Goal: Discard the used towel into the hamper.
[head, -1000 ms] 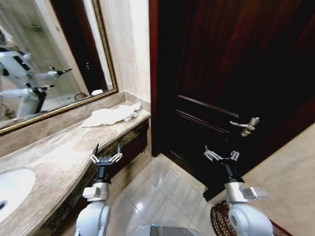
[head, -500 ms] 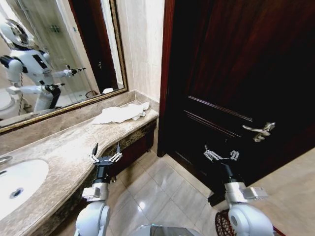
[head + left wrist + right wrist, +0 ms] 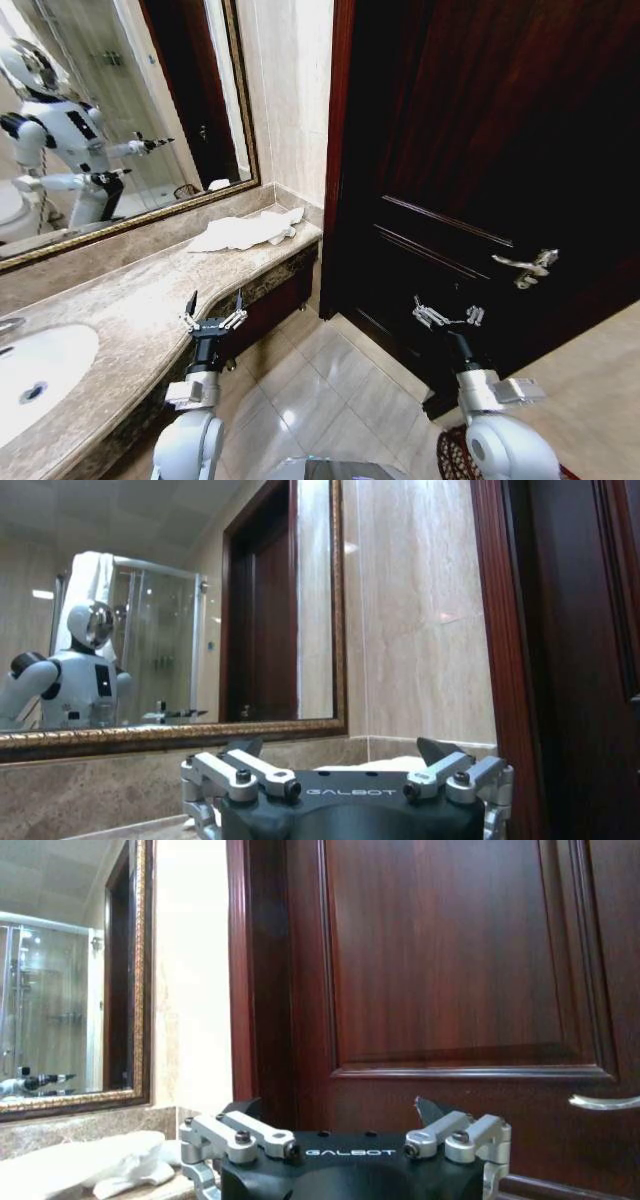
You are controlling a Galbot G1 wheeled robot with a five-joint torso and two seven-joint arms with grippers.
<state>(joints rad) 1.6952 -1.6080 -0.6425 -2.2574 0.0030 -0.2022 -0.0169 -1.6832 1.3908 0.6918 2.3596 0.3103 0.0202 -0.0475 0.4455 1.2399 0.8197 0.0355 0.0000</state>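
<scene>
A crumpled white towel (image 3: 245,232) lies at the far end of the marble counter (image 3: 120,320), beside the door frame. My left gripper (image 3: 214,305) is held open over the counter's front edge, well short of the towel. Held open over the floor in front of the dark door is my right gripper (image 3: 448,318). The hamper (image 3: 446,458), a dark reddish-brown weave, peeks out at the bottom right, mostly hidden behind my right arm. The left wrist view has the open left gripper (image 3: 340,748) with a sliver of towel (image 3: 375,764) beyond it. The right wrist view shows the right gripper (image 3: 335,1106) and the towel (image 3: 90,1164).
A white sink (image 3: 30,380) is set in the counter at the near left. A gold-framed mirror (image 3: 120,110) runs along the wall. The dark wooden door (image 3: 480,150) with a silver handle (image 3: 528,266) stands shut ahead. Glossy floor tiles (image 3: 330,390) lie between counter and door.
The whole head view swung left a second ago, bringing more of the sink and mirror in. Since half a second ago nothing has visibly moved; both arms keep their pose.
</scene>
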